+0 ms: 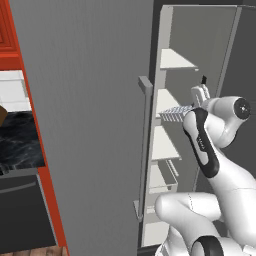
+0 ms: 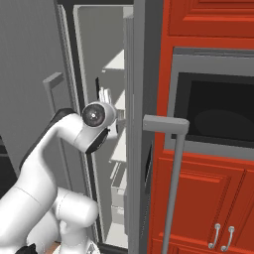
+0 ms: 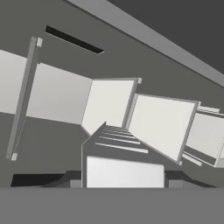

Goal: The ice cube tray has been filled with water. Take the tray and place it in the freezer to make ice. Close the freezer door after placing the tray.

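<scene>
Grey ice cube tray (image 1: 173, 113), end effector (image 1: 200, 94) clamping it

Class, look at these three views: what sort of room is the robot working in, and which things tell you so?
A kitchen, most likely: a tall grey freezer compartment with white shelves stands open, red panelled cabinets sit beside it, and a dark built-in oven window is set among them.

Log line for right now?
phase: placing | hand: shut on ice cube tray, inside freezer | tray: at shelf level | freezer door: open
</scene>
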